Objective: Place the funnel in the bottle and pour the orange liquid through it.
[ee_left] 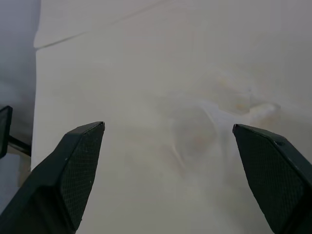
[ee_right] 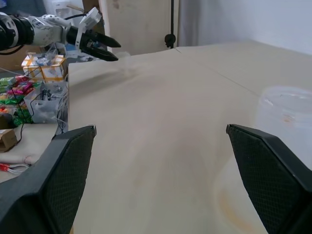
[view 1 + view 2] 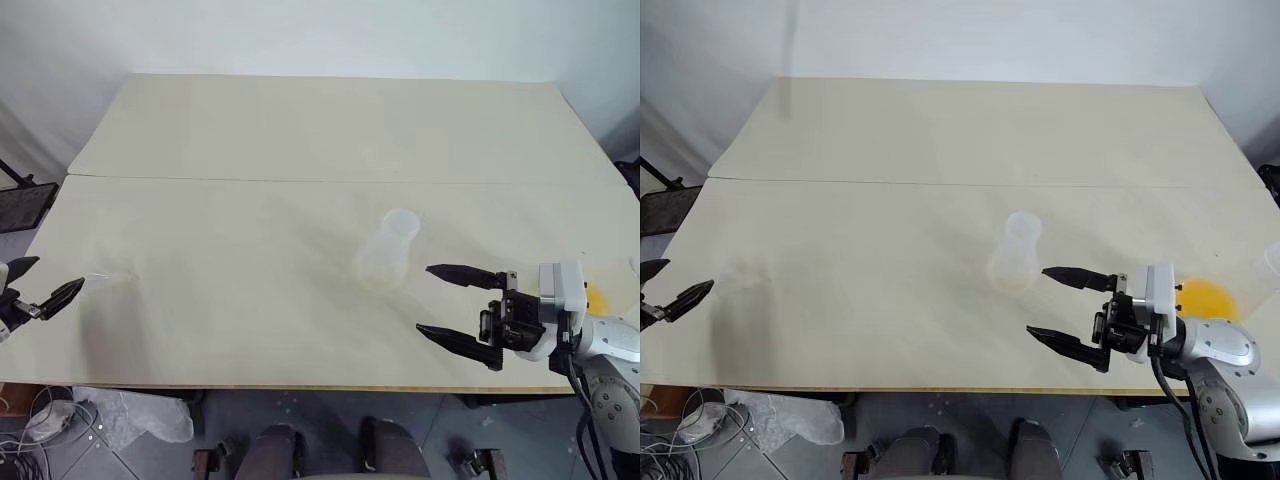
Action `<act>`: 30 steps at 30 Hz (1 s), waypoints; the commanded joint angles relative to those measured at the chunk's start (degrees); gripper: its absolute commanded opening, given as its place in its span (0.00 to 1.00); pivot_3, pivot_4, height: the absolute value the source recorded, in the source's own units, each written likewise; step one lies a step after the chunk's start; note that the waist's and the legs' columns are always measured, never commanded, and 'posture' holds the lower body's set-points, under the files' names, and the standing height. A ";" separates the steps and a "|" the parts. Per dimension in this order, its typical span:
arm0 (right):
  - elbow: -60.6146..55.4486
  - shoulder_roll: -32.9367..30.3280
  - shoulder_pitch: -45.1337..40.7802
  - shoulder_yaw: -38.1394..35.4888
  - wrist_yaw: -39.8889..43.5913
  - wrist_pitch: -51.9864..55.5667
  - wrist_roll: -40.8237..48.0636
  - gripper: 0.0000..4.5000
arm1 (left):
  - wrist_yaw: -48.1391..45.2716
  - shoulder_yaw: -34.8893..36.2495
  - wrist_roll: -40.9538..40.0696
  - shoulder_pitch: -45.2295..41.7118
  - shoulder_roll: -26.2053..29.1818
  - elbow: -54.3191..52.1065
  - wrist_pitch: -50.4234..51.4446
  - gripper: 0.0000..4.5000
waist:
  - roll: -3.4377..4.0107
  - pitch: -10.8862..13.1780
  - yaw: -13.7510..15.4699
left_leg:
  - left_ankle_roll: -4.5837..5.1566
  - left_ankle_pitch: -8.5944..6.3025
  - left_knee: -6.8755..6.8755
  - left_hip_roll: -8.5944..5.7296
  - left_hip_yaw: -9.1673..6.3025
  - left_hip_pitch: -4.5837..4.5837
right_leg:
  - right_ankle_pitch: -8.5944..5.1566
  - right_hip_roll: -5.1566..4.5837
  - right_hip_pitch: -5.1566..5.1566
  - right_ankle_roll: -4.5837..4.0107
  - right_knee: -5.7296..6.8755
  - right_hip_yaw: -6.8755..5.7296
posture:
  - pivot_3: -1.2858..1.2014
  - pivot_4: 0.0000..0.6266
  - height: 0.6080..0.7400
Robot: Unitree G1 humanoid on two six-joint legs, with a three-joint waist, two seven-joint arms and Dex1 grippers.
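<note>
The bottle, a clear conical flask, stands upright right of the table's middle. My right gripper hovers open just right of it and nearer the front edge, pointing left, nothing between its fingers. The flask's wall also shows past its right finger. The funnel, faint and clear, lies on its side near the table's left edge, its cone ahead of my open left gripper, apart from it. The orange liquid shows as a yellow-orange patch behind my right wrist; its container is hard to make out.
A seam runs across the cream table. The front edge lies close below both grippers. Off the left side stand a black frame and boxes and cables on the floor.
</note>
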 commanded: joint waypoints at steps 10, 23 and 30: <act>1.21 -1.00 -1.93 -0.69 1.92 -0.40 -0.13 1.00 | -2.89 -6.60 1.73 -5.28 -1.16 3.81 -0.31 1.00 | 0.00 0.00 0.14 | 0.03 -0.01 0.00 -0.03 -0.01 0.00 | 0.00 -0.01 -0.02 0.00 0.05 -0.03 | 0.52 0.24 1.00; 0.10 -2.56 0.43 -3.08 1.46 -0.04 0.14 1.00 | -5.45 -9.13 1.80 -8.69 -2.86 5.36 0.33 0.66 | -0.05 -0.01 0.00 | 0.04 -0.01 0.05 -0.04 0.13 -0.01 | 0.00 -0.03 -0.18 0.00 0.31 -0.05 | 0.52 0.24 1.00; 0.55 -2.59 0.35 -3.08 1.45 -0.27 -0.30 1.00 | -6.76 -8.47 0.87 -7.24 -2.91 2.23 2.27 0.15 | -0.05 -0.01 0.12 | 0.04 -0.01 0.07 -0.04 0.14 -0.01 | 0.00 -0.04 -0.18 0.00 0.32 -0.02 | 0.52 0.24 1.00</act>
